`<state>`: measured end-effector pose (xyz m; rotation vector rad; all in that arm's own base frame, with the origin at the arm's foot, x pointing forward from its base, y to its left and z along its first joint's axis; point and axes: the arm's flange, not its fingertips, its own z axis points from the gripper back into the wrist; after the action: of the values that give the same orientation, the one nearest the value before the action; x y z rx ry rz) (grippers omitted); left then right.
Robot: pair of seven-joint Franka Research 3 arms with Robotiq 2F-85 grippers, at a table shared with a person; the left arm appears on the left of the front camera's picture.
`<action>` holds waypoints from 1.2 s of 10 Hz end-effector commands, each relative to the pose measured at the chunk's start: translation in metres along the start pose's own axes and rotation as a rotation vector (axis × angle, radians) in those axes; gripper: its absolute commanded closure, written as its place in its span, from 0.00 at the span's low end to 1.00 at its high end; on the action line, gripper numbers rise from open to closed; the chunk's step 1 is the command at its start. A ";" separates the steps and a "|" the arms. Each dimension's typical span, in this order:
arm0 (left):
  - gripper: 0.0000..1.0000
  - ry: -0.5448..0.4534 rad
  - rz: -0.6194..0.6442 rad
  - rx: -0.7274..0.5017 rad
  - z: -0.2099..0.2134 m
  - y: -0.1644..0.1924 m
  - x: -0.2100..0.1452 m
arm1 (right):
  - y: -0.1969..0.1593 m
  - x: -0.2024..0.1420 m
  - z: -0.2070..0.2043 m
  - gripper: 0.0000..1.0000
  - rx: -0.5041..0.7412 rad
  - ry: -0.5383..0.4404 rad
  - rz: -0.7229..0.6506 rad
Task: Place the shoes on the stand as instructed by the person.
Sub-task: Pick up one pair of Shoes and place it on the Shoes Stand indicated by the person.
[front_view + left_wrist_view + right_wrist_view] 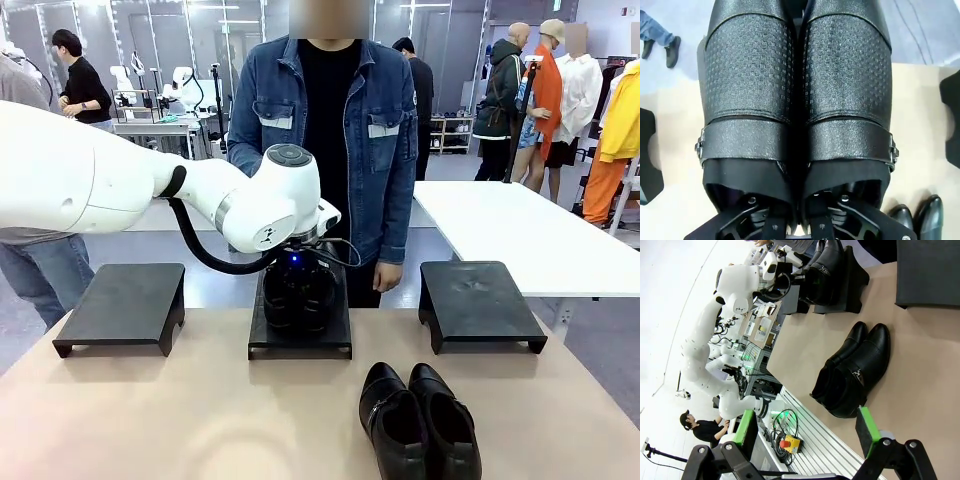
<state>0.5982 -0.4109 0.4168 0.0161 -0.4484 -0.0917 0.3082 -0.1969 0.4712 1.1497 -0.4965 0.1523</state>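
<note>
Standing on beige table (150, 420), three black stands (125, 300); shoe pair (298, 292) on middle stand (300, 340), second pair (420, 425) near. Left gripper (800, 227) jaws hidden behind shoes, can't tell; right gripper (805, 430) spread, empty.

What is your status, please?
Left tool in first pair on middle stand, grip unclear. Right tool open, empty. Second pair on table, near side. Nothing in the way.

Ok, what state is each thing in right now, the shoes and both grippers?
Far pair: upright, side by side, on the middle stand.
Near pair: upright, side by side, on the table, not on a stand.
Left gripper: at the far pair's collars, jaws hidden by the shoes.
Right gripper: open, holding nothing.
</note>
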 end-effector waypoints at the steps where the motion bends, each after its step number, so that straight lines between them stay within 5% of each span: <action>1: 0.64 -0.015 -0.007 -0.020 0.006 0.001 0.006 | 0.001 0.000 0.001 0.00 0.006 -0.004 0.011; 4: 0.19 -0.014 -0.004 -0.012 0.020 0.007 0.002 | 0.001 0.000 0.001 0.00 0.006 -0.004 0.011; 5: 0.36 -0.009 -0.006 -0.018 0.024 0.007 -0.001 | 0.001 0.000 0.001 0.00 0.006 -0.004 0.011; 6: 0.00 -0.004 0.003 -0.024 0.027 0.007 -0.001 | 0.001 0.000 0.001 0.00 0.006 -0.004 0.011; 12: 0.07 -0.015 0.017 -0.013 0.025 0.003 0.004 | 0.001 0.000 0.001 0.00 0.006 -0.004 0.011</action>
<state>0.5890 -0.4072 0.4403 0.0080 -0.4528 -0.0756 0.3083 -0.1969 0.4712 1.1497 -0.4964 0.1524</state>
